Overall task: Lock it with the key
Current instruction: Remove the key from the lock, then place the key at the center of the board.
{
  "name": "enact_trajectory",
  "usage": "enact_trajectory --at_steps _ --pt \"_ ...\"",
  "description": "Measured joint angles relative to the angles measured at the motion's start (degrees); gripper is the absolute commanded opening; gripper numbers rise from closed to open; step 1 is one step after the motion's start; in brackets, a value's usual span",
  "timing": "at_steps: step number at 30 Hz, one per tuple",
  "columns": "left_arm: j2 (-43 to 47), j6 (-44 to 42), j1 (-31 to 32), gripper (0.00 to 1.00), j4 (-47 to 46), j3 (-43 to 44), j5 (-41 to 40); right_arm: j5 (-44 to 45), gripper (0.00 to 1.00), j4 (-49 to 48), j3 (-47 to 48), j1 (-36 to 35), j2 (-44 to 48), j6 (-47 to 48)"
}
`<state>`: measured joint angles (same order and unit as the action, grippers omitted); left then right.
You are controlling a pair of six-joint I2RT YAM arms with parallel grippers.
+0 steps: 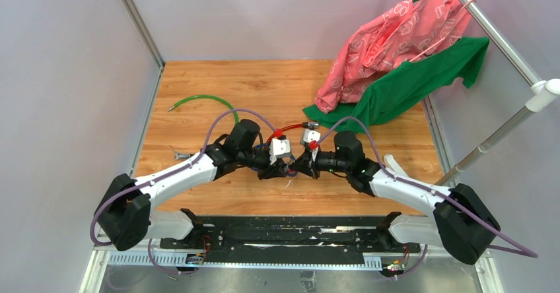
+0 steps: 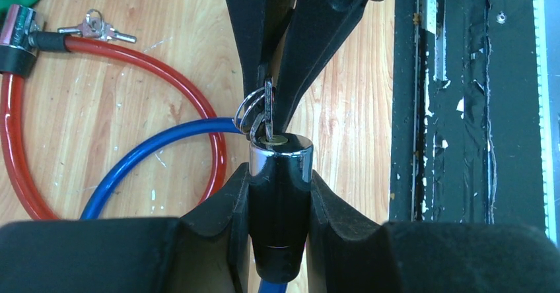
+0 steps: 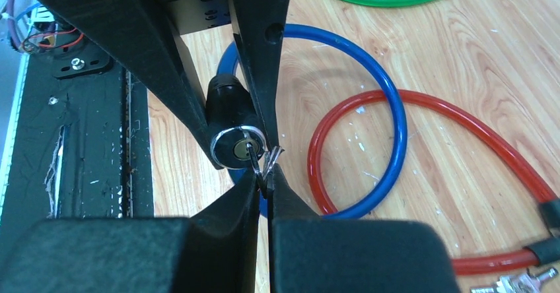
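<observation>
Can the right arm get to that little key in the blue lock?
Apparently yes: the right gripper is shut on the key, which sits in the lock cylinder that the left gripper holds; nothing stands between.

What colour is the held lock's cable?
The cable is blue; right wrist view shows it best.

This is a robot lab cell. Two robot arms [image 1: 178, 171] are bolted to a scuffed black mounting plate [image 1: 277, 230] on the near side of the left gripper [image 2: 280, 194] and right gripper [image 3: 264, 181], at the edge of a wooden counter [image 1: 198, 82] boxed in by plain grey panels [image 1: 59, 75] and aluminium posts [image 1: 135, 19]. Well beyond the right gripper, on its outer side, a pink garment [image 1: 389, 39] and a green cloth [image 1: 422, 75] hang from a bare metal rail [image 1: 500, 43].
</observation>
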<state>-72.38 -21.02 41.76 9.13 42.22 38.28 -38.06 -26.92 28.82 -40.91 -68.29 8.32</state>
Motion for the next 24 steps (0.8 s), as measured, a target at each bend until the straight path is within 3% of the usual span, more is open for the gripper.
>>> enact_trajectory --at_steps 8,11,19,24 --pt "0.0 0.1 0.0 0.0 -2.5 0.0 -0.8 10.0 0.0 6.8 0.0 -0.7 7.5 -3.5" --pt "0.0 0.5 0.1 0.0 -2.1 -0.5 -1.2 18.5 0.0 7.5 0.0 -0.3 10.4 -6.6" --pt "0.2 0.7 0.4 0.0 -1.3 -3.7 -1.5 28.8 0.0 13.4 3.4 0.2 12.3 -8.4" --pt "0.5 1.4 0.4 0.0 -2.0 -3.8 -1.8 34.8 0.0 25.2 10.0 1.3 10.2 -7.1"
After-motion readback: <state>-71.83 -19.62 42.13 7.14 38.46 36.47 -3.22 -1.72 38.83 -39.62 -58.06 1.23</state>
